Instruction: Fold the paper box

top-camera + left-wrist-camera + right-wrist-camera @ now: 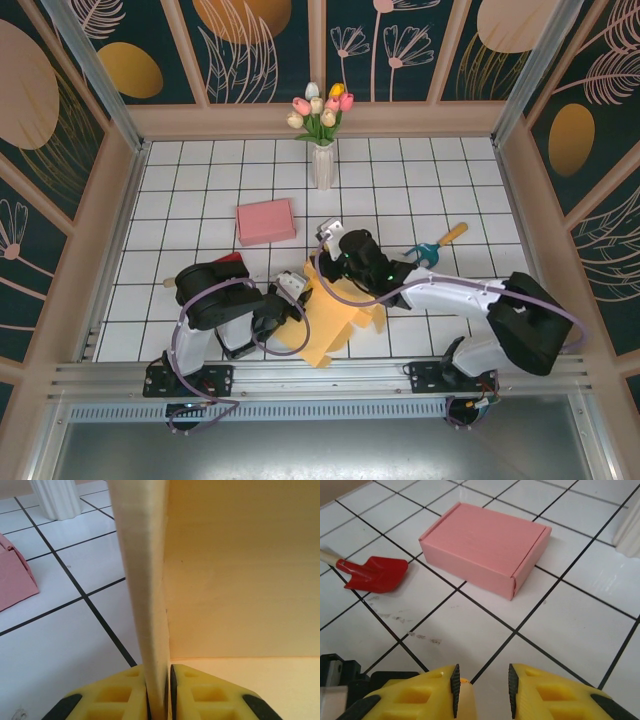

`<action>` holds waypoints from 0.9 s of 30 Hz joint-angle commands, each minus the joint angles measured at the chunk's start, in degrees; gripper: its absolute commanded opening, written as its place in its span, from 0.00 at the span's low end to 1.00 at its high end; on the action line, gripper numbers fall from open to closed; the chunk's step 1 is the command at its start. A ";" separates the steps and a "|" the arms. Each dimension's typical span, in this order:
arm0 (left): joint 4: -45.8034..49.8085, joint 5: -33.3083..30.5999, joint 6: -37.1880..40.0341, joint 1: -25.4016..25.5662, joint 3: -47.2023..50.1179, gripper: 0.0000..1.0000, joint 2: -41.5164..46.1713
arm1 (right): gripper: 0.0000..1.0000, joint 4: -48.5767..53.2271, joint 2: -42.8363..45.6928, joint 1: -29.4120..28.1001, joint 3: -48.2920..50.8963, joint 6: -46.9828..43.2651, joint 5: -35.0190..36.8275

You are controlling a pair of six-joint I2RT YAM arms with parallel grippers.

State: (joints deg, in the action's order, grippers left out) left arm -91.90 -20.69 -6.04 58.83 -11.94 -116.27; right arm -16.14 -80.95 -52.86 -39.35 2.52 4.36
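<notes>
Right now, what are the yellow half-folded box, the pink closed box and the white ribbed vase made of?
The yellow half-folded box looks like thin matte card; its raised wall shows a thin pale edge. The pink closed box is likely card too, matte with creased folds. The white ribbed vase is smooth, perhaps ceramic or plastic.

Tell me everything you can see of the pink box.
The pink box is a flat, rectangular carton of what looks like thin matte card. It is closed, with a lid flap tucked down one long side. It lies flat on the white tiled table, left of the vase and apart from the red scoop. Nothing but the table touches it.
</notes>
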 commanded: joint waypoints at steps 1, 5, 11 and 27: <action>-11.73 0.56 -0.11 0.01 0.16 0.22 0.03 | 0.33 -0.06 -3.80 0.31 -1.77 1.19 -1.43; -12.08 -0.87 -0.11 -0.01 0.72 0.28 1.06 | 0.32 -0.03 -6.61 0.13 -1.22 0.88 -1.72; -12.08 -1.86 -0.07 0.00 2.91 0.32 5.31 | 0.32 0.22 -5.90 -0.05 -0.46 0.31 -0.57; -6.57 -1.44 0.24 0.03 -0.79 0.17 8.05 | 0.32 -1.41 -4.59 -1.10 2.05 -0.06 -1.20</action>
State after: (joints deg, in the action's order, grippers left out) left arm -91.66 -22.31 -6.07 58.78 -11.05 -108.16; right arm -20.34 -85.17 -53.04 -39.44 3.07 4.05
